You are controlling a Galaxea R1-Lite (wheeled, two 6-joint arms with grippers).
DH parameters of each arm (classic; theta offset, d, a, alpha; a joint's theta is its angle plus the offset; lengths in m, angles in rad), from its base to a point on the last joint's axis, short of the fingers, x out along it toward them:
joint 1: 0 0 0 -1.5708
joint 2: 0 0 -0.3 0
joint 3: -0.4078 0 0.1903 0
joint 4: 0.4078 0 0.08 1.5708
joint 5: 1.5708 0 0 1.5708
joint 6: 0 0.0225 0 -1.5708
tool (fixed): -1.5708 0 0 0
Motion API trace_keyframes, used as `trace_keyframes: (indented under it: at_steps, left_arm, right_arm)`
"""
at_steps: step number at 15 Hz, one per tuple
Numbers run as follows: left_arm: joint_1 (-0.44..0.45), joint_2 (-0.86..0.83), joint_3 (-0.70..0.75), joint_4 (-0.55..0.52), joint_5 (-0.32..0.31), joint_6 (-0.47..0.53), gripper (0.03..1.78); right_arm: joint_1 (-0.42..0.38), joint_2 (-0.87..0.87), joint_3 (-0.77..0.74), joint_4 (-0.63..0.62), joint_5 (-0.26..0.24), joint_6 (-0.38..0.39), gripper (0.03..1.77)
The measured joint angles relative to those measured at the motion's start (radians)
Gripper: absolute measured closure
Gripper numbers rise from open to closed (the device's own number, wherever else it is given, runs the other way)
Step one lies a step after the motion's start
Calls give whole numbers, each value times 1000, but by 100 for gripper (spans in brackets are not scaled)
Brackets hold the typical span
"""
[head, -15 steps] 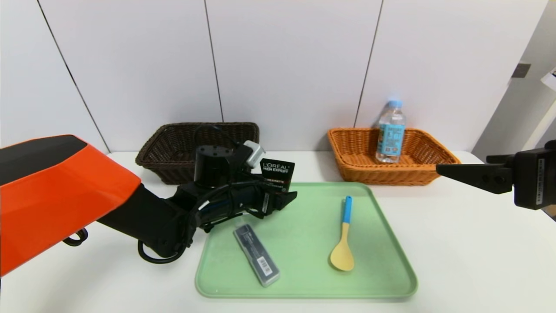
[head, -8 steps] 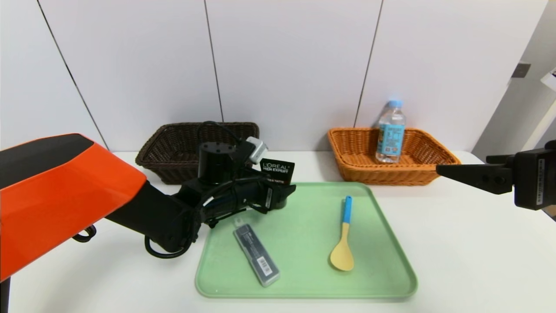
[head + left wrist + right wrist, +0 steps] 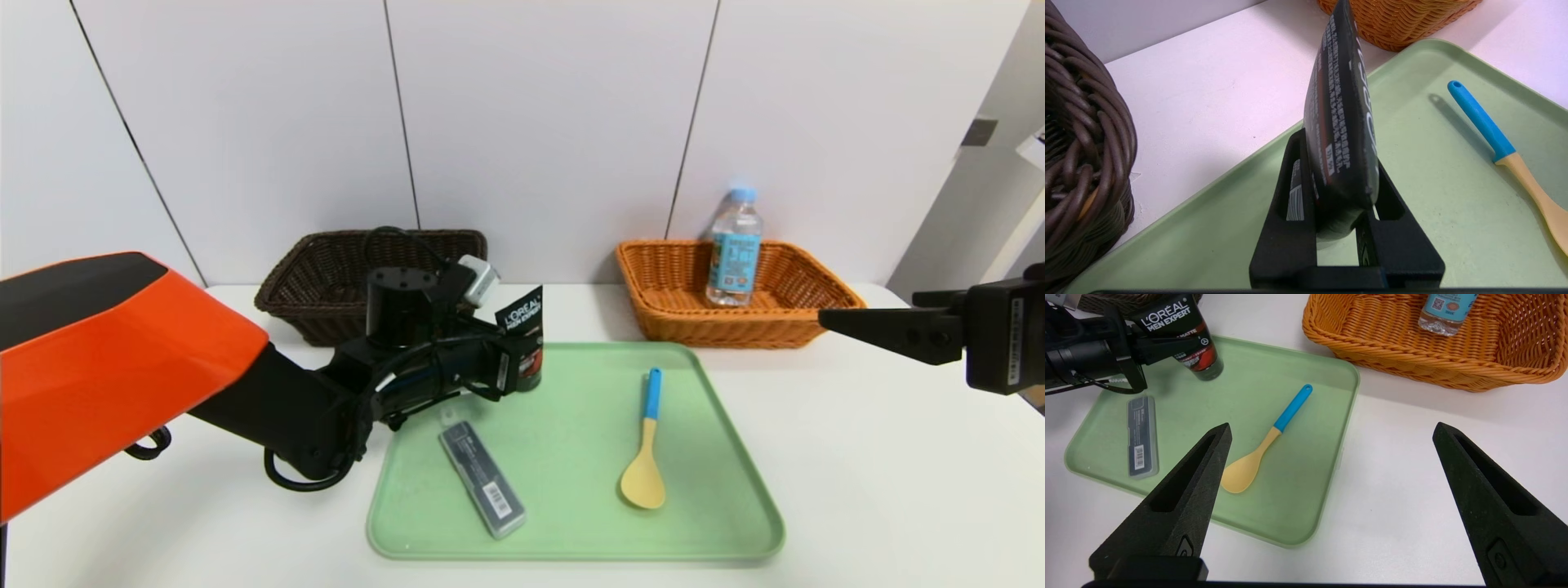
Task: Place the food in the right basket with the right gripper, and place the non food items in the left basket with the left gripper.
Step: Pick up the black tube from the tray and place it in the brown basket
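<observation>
A black L'Oreal tube [image 3: 524, 320] stands cap-down at the back left of the green tray [image 3: 718, 457], leaning a little. My left gripper [image 3: 522, 363] is shut on its lower part, one finger on each side [image 3: 1339, 159]. A grey flat case [image 3: 482, 479] and a yellow spoon with a blue handle [image 3: 645, 457] lie on the tray. A water bottle [image 3: 735, 249] stands in the orange right basket [image 3: 653, 278]. The dark brown left basket [image 3: 326, 269] is behind my left arm. My right gripper [image 3: 1332, 428] hovers open over the table, right of the tray.
The white table [image 3: 882, 474] stretches right of the tray under my right gripper. A white panelled wall runs close behind both baskets. My orange left arm [image 3: 106, 359] covers the table's left side.
My left gripper has closed on the black tube, which has turned and now leans. The right arm has not moved.
</observation>
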Motion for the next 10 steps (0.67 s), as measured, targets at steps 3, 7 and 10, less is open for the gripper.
trace_keyframes:
  at_steps: [3,7,10]
  left_arm:
    - [-6,-29,29,3,-1,-5,152]
    - [-43,-108,73,2,-4,-64,152]
    - [-80,-186,94,11,-11,-114,152]
  right_arm:
    - [0,1,2,0,0,1,10]
    - [0,1,3,0,0,2,10]
    - [0,1,7,-4,-1,1,10]
